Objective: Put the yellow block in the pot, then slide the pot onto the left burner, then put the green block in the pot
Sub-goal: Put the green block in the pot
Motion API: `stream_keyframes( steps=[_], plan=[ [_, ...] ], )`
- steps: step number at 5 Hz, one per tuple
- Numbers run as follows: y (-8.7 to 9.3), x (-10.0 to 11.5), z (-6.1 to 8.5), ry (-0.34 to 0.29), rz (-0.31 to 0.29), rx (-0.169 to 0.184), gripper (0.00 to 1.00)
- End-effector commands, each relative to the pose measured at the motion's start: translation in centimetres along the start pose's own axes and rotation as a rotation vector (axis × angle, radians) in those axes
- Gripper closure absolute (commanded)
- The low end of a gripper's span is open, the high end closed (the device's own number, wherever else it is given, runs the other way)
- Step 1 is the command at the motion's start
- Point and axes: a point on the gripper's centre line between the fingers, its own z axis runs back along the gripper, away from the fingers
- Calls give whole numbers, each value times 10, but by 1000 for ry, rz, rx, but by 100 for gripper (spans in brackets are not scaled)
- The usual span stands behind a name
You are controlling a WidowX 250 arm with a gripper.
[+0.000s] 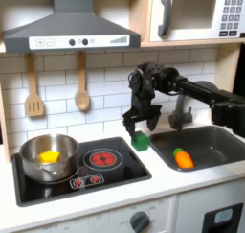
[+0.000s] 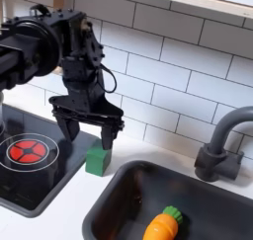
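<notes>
Green block [image 2: 96, 161] sits upright on the counter at the stovetop's edge beside the sink [image 2: 119, 190]; roughly cubic, no clear long axis. Gripper [image 2: 87, 131] hovers directly over it, jaws spread wide and empty, presumably for a top grasp. Pot [image 1: 48, 152] on the left burner already holds the yellow block [image 1: 49, 156].

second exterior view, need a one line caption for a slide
Open gripper poised above the green block between stovetop and sink, orange carrot toy lying in the basin.
</notes>
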Motion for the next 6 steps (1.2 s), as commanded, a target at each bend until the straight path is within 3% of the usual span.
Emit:
stream_keyframes(
  steps=[1, 3, 6],
  plan=[
    [-10, 8, -13, 19, -17, 5, 0],
    [-8, 7, -27, 56, -58, 21, 0],
    [-3, 3, -40, 109, -62, 31, 0]
  ],
)
